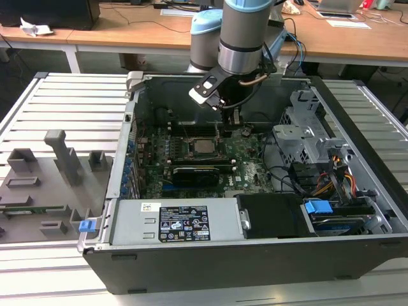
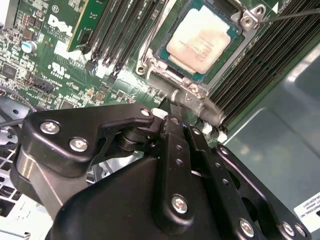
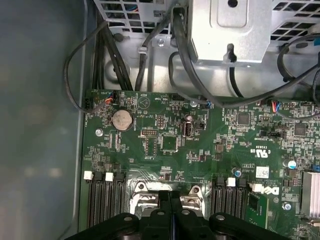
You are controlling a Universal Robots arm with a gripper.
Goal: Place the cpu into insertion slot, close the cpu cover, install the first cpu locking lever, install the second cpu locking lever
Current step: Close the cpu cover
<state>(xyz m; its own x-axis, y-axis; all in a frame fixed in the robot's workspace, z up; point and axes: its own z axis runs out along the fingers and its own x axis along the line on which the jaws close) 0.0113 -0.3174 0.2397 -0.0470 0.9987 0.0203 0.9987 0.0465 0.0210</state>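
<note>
**Open computer case** (image 1: 210, 268) standing on a slatted bench (image 1: 70, 102), with a green motherboard (image 3: 170, 145) inside. The arm's gripper (image 1: 233, 118) hangs low over the board, just beside the insertion slot (image 1: 190, 145), on the exterior view's right of it. In the first wrist view its fingers (image 3: 161, 217) are pressed together. The cpu cover (image 2: 170, 76) stands raised on the gripper's side of the slot, not yet closed over the cpu (image 2: 200, 42), which is seated with its silvery top upward.
</note>
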